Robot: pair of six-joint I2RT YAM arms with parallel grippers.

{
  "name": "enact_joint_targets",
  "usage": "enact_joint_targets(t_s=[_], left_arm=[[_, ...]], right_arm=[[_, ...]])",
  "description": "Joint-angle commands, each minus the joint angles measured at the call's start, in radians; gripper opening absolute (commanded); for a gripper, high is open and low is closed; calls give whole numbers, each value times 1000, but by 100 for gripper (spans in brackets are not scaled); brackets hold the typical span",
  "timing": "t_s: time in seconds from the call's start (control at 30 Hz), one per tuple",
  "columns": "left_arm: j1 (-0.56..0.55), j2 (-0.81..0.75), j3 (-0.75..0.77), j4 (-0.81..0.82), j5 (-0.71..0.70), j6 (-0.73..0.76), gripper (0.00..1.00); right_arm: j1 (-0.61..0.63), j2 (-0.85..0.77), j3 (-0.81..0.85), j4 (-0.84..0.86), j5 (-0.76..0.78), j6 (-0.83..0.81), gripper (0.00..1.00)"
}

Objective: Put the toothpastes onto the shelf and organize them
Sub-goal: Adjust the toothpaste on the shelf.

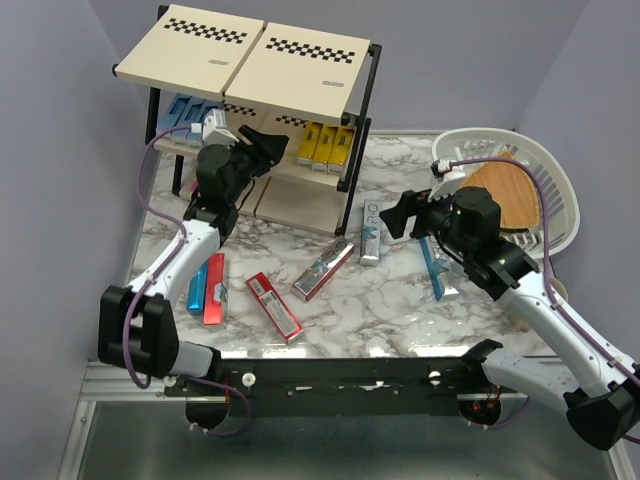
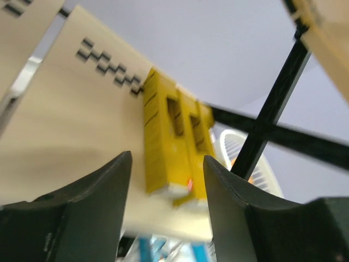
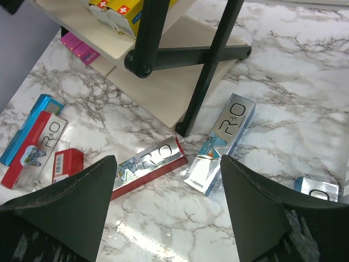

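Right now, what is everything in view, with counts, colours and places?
shelf: one, black frame, beige boards, far left of the table
yellow toothpastes: about three, middle tier, right side
blue toothpastes: a few, middle tier, left side, partly hidden
pink toothpastes: at least two, lower board
loose toothpastes: six, red, blue and silver, lying on the table
basket: one, white, far right
wooden board: one, tan, inside the basket
left gripper: black, open, at the middle tier
right gripper: black, open, above the silver boxes
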Motion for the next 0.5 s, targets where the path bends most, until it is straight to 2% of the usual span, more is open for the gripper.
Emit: enact_joint_targets(t_s=[0.0, 0.23, 0.4, 0.47], left_arm=[[-1, -226, -111, -186, -87, 208, 67], [-1, -580, -283, -457, -184, 463, 78], [-1, -797, -407, -562, -247, 580, 95], [-1, -890, -438, -602, -259, 626, 99]], right_arm=[[-3, 27, 2, -78, 96, 47, 86], [-4, 127, 11, -175, 170, 214, 86], [-4, 221, 19, -198, 184, 312, 86], [-6, 300, 60, -212, 188, 338, 86]])
